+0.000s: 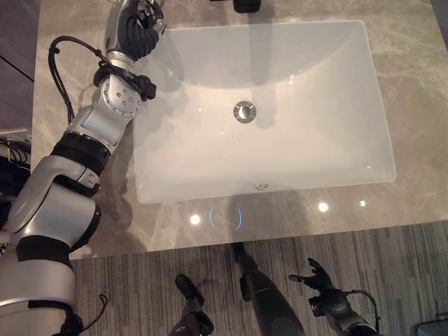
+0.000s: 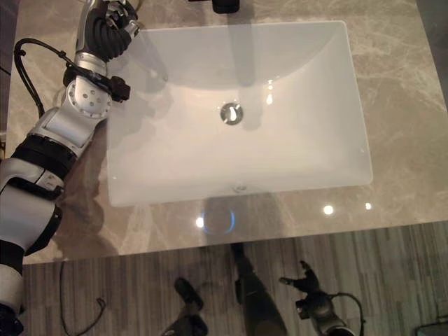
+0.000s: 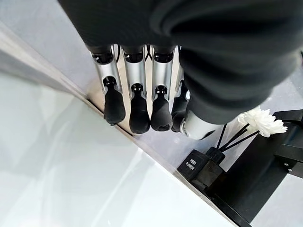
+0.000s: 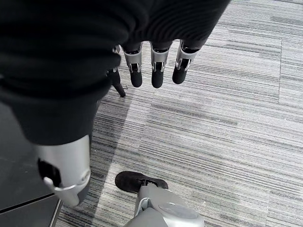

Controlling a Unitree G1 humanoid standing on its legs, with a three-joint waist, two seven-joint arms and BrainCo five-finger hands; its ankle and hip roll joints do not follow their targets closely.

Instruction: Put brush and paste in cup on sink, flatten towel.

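A grey-beige marble counter (image 1: 413, 91) is seen from above, with a white rectangular sink basin (image 1: 315, 133) set into it and a round chrome drain (image 1: 244, 111) near the basin's middle. Grey striped carpet (image 4: 227, 123) is laid in front of the counter. The left hand (image 1: 143, 21) is held at the basin's far left corner, over the counter just beside the rim. In the left wrist view its fingers (image 3: 139, 116) are seen curled closed, side by side, with nothing gripped between them and the thumb; the dark tips are placed close above the basin's edge, though contact cannot be confirmed. Past those fingers, a small dark reed diffuser bottle (image 3: 201, 168) with black sticks and a white flower (image 3: 262, 122) is stood on the counter, beside a black stand (image 3: 265, 175). The right hand (image 1: 316, 276) is held low over the carpet, well apart from the counter, its fingers (image 4: 157, 71) relaxed and spread, with nothing held. Where the brush, paste, cup and towel lie cannot be told from these views
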